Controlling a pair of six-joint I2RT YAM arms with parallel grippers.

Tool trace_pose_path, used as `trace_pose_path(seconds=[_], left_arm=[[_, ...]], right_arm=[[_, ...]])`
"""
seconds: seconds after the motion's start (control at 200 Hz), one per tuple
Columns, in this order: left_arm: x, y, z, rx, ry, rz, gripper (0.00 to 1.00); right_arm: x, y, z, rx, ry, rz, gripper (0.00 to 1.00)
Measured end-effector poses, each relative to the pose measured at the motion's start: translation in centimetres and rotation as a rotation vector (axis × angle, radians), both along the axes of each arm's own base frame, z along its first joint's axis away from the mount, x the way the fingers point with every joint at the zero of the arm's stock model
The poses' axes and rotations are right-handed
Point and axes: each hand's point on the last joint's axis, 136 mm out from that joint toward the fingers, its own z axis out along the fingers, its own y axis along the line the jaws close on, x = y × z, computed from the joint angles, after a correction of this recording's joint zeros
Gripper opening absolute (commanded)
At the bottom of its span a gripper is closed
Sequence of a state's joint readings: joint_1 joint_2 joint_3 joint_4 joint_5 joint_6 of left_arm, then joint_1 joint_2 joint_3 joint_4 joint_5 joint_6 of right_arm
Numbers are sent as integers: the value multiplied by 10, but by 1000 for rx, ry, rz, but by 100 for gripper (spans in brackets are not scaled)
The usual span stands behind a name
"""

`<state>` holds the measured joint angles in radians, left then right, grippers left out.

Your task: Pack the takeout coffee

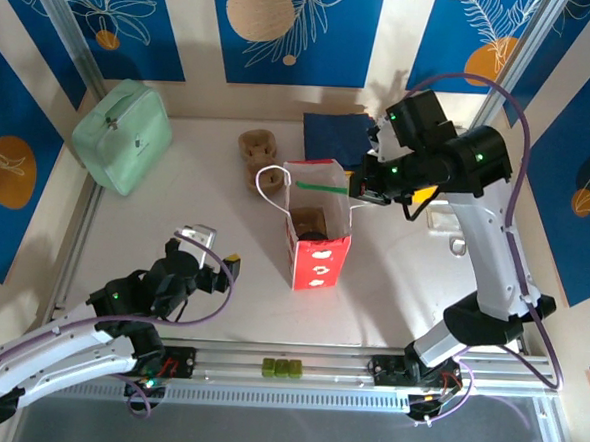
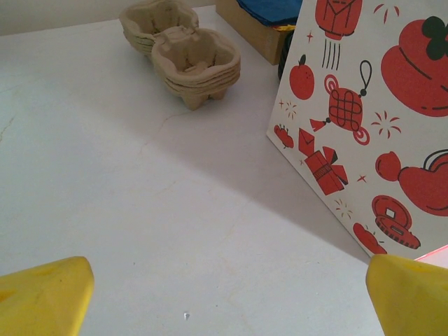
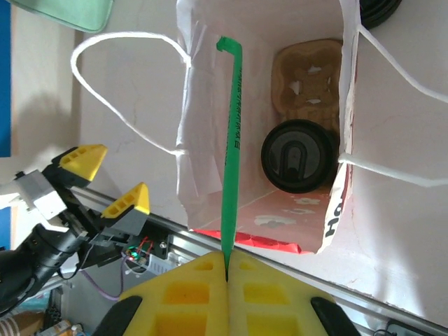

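So, looking down the right wrist view: got the right gripper (image 3: 226,269) pinching the near end of a green straw (image 3: 232,133), pads pressed together on it. Runs straight away from the fingers, out over the open mouth of the bag (image 3: 198,105), with a bent tip at the far end. Spotted the coffee (image 3: 299,155) already down inside the bag, sitting upright in a tray (image 3: 309,66) at the bottom. Lies off to one side of the straw's line and below it, not under the tip.

Betting the next move on that offset. Either tip the straw's long axis down and slide it sideways toward the lid (image 3: 287,168), or just let it drop in beside the cup. Can't make out a sip hole well enough to say more.

Calling the right arm the nearer one by far. Got the left gripper (image 1: 218,248) sitting well above the table (image 2: 140,210) on the other side of the bag, jaws spread wide, holding nothing, well apart from the coffee.

Worth watching the bag wall and the white handle (image 1: 269,179) loops close to the straw. Also seeing spare trays (image 2: 185,56) and a green pouch (image 1: 122,135) further back, out of the way.
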<state>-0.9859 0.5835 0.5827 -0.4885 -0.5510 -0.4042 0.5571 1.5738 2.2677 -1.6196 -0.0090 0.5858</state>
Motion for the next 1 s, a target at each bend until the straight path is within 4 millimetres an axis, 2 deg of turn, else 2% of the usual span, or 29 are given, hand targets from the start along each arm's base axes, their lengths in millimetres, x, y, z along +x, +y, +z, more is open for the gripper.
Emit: trace_pose_path(seconds=[0.19,0.365,0.505,0.575,0.7,1.0], left_arm=[[0,0,0,-9,4,5,99],[0,0,0,-12,5,7,99],[0,0,0,-15,6,9,99],[0,0,0,-18,8,11,100],[0,0,-1,-24,13,16,99],[-3,4,2,-34,9,18,99]], right_arm=[[12,14,-21,-67,44,-2,0],[31,41,-43,-127,74,11,0],[41,56,-53,-151,83,14,11],[43,62,-53,-146,79,13,21],[44,71,-46,-131,48,27,31],[37,67,-28,-93,8,37,37]])
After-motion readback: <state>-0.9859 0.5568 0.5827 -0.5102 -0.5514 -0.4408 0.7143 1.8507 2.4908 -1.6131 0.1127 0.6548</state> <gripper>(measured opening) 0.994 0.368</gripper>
